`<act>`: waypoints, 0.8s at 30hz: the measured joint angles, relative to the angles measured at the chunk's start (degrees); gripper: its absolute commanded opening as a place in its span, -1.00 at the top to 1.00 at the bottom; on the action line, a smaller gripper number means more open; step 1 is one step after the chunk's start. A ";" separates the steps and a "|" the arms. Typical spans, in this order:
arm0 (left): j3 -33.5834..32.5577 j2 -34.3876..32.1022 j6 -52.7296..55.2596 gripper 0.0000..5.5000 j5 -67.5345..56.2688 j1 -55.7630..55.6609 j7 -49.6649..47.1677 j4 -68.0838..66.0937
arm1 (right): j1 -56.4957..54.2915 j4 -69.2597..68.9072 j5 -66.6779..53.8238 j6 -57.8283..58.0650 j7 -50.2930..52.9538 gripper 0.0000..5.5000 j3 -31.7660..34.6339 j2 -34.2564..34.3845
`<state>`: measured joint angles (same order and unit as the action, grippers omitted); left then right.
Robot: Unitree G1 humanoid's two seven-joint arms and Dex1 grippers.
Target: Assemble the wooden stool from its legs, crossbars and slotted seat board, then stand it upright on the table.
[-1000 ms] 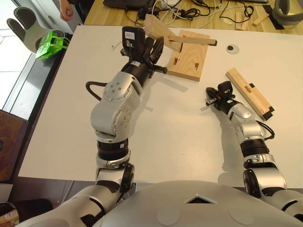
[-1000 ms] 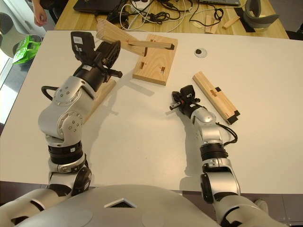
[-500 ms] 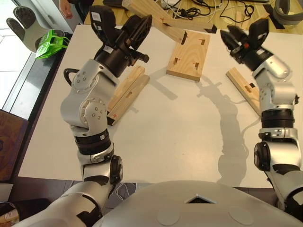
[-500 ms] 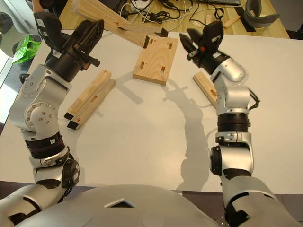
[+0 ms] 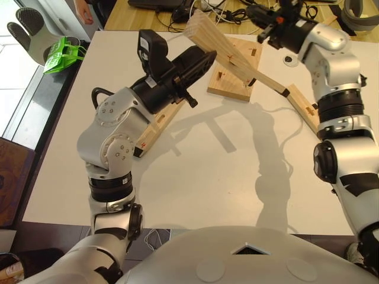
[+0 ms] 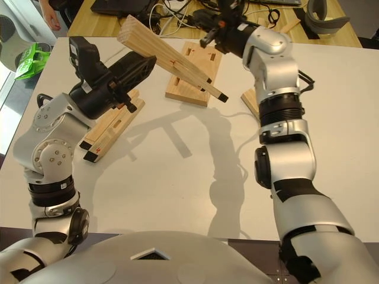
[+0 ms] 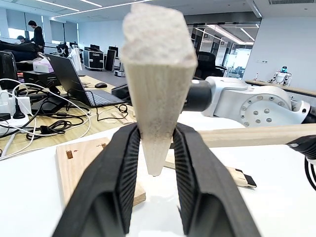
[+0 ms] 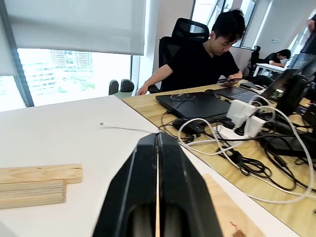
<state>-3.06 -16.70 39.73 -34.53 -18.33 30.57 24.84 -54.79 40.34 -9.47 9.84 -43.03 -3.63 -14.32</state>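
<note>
Your left gripper (image 5: 207,59) is clamped tight on a wooden leg (image 5: 216,38), held tilted in the air over the slotted seat board (image 5: 228,89), which lies flat on the table (image 5: 207,165). Your right gripper (image 8: 158,136) is closed with nothing in it, raised near the board's far edge. A leg pair (image 5: 157,121) lies beside your left arm.

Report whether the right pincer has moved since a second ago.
Yes: right pincer rose from low on the right of the seat board to up near its far edge.
</note>
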 measured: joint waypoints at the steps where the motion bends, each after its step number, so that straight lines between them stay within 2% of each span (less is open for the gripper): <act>1: 0.53 0.31 0.08 0.65 -0.42 0.02 -0.04 0.42 | -0.24 0.09 0.39 -0.04 -0.36 1.00 -0.89 1.22; 7: 3.34 0.91 -0.05 0.65 -0.89 0.09 -0.08 0.11 | -1.37 -1.26 2.11 -0.12 -3.80 1.00 -6.54 7.32; 13: 5.30 1.04 -0.24 0.66 -0.12 0.16 -1.16 -0.21 | -0.12 -3.87 2.16 0.96 -3.47 1.00 -7.32 7.63; 19: 6.55 0.81 -1.97 0.66 4.90 -0.21 -2.62 -2.58 | 0.47 -3.35 4.82 1.22 4.78 1.00 -6.42 8.26; 24: 9.03 -0.36 -2.71 0.66 8.07 -0.23 -2.74 -3.06 | 1.69 -2.03 6.61 1.55 6.30 1.00 -6.93 8.73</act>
<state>5.96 -17.06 37.02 -26.45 -18.56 27.84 21.79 -53.10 38.31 -2.87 11.39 -36.73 -10.55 -5.59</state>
